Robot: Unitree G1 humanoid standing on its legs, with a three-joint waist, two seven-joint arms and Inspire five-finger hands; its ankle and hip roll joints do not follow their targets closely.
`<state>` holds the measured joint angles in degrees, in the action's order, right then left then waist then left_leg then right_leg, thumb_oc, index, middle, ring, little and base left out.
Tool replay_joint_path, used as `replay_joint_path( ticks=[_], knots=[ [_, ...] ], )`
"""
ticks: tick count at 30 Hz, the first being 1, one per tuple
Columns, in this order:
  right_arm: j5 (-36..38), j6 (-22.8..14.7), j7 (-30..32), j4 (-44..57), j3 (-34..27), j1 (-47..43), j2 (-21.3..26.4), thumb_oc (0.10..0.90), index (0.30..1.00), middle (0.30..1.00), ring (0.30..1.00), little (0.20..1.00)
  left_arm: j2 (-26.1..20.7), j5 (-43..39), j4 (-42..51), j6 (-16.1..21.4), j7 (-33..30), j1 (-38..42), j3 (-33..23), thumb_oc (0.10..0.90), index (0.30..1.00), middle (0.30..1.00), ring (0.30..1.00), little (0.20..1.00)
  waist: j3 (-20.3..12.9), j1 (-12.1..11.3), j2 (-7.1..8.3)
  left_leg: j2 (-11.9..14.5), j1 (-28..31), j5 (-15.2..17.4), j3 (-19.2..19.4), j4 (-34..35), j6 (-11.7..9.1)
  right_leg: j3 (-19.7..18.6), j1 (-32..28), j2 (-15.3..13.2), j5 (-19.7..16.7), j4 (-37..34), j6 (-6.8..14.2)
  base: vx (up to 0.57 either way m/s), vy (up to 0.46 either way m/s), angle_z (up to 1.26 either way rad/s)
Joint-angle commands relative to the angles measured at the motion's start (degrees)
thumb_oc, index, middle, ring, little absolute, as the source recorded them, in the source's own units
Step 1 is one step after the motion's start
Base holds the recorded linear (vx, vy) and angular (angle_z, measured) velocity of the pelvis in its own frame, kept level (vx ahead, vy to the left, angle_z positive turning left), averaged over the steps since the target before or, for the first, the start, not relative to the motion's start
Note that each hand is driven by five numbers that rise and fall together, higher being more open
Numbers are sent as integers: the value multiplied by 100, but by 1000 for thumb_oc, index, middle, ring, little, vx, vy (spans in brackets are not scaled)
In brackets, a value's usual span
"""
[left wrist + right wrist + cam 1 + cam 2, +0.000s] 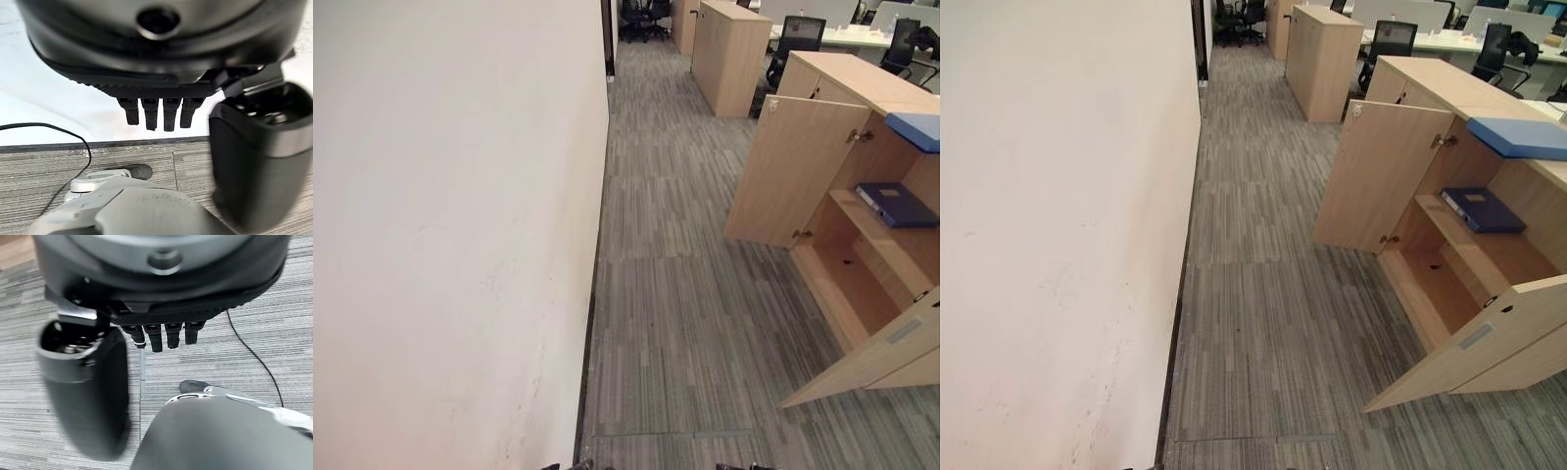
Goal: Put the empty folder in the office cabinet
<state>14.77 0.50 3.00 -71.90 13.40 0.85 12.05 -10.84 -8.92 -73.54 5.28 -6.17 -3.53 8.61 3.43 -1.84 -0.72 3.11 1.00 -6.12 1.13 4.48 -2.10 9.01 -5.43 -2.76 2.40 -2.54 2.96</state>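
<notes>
One folder (1482, 210) on cabinet (1400, 181) shelf

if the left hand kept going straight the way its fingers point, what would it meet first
Probably the carpet floor. In its wrist view the left hand hangs with straight fingers pointing down, holding nothing, the white wall close beyond them. Depth is unclear, so it might brush the wall's base first.
</notes>
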Motion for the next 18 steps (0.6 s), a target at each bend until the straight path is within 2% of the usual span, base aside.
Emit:
replay_joint_path(
  ticks=[1, 7, 10, 16, 18],
  knots=[
    [87, -160, -13, 74, 183, -355, -67, 800, 900, 900, 900, 900, -177, 67, -202, 124, -333, 225, -110, 800, 900, 900, 900, 900, 151, -122, 130, -650, 230, 667, 235, 52, 197, 615, 127, -18, -404, -246, 254, 8, -5, 9],
    [65, -141, -29, 25, 203, -369, -74, 800, 900, 900, 900, 900, -115, -245, -311, 79, -219, 205, -241, 800, 900, 900, 900, 900, 143, -134, 146, -645, 255, 684, 203, 52, 198, 632, 98, -12, -379, -246, 249, 15, -13, 6],
    [-101, -69, -131, 16, 258, -408, -10, 800, 900, 900, 900, 900, -72, -595, -385, 15, 96, 188, -339, 800, 900, 900, 900, 900, 118, -128, 123, -641, 286, 702, 196, 52, 206, 642, 65, -8, -368, -246, 247, 11, -1, 0],
    [-318, 0, -292, -89, 356, -469, 63, 800, 900, 900, 900, 900, -102, -104, -509, -72, 226, 257, -131, 800, 900, 900, 900, 900, 87, -105, 92, -644, 338, 726, 193, 52, 212, 648, 20, 3, -347, -246, 236, 7, 1, 0],
    [-395, 11, -309, -142, 368, -490, 95, 800, 900, 900, 900, 900, -103, 332, -577, -114, 178, 280, 57, 800, 900, 900, 900, 900, 70, -82, 79, -643, 360, 745, 211, 52, 218, 633, 7, 3, -339, -246, 237, 0, 0, 0]
  ],
)
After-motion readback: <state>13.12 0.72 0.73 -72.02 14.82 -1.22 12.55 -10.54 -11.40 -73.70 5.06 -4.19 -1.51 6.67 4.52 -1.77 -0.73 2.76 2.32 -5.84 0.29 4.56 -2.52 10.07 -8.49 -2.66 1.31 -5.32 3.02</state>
